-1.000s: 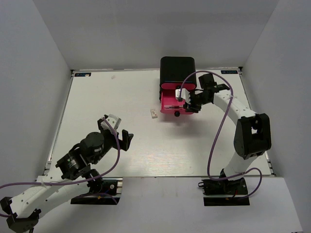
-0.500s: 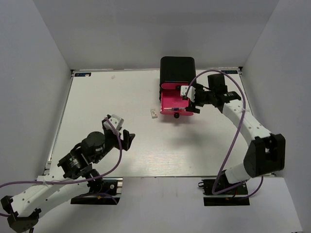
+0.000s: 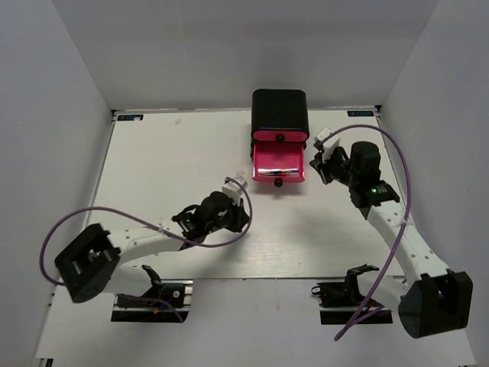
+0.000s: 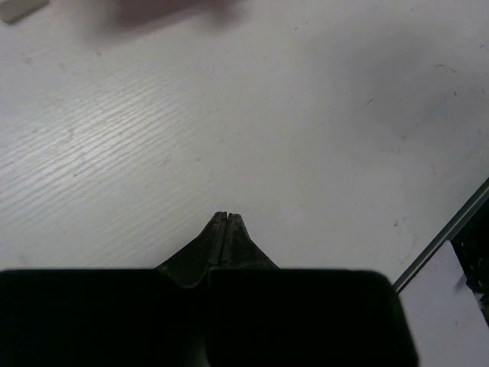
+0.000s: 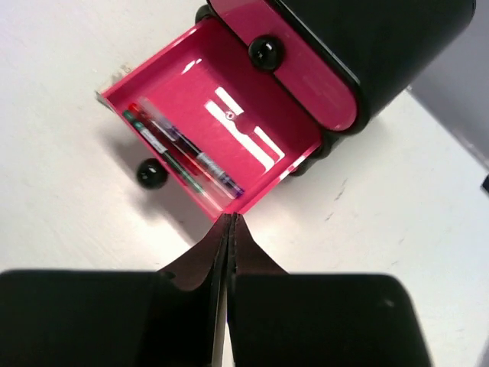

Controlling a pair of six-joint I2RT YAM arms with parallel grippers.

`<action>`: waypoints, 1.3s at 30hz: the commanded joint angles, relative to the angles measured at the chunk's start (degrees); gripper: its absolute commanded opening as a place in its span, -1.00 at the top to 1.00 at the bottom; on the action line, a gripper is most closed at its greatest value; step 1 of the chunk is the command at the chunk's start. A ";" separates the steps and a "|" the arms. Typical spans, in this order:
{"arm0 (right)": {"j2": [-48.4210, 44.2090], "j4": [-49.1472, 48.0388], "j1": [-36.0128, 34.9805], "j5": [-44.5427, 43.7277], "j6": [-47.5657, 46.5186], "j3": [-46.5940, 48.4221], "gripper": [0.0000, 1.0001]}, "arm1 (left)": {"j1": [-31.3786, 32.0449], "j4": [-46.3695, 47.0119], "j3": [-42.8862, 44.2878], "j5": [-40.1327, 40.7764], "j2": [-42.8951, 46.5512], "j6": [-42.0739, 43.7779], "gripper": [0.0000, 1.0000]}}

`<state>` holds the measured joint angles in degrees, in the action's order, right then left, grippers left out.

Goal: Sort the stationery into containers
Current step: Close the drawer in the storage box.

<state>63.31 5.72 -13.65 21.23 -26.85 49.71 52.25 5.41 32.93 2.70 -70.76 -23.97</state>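
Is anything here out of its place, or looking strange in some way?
One thing: a small white block lies alone on the table, outside the open pink drawer where the pens are lying along the front wall. Nothing looks spilled or broken.

You've got nothing readable here tbh. One little blue tag at 11 o'clock on the table, another blue tag at 1 o'clock, both too tiny to read.
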 commanded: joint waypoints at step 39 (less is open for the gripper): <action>-12.42 -10.90 8.55 6.80 13.23 -14.38 0.94 | 1.10 34.76 22.88 18.48 -41.04 -24.90 0.15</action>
<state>51.94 -2.50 -5.65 26.61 -13.96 35.68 53.39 39.00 53.15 19.09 -112.42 -49.12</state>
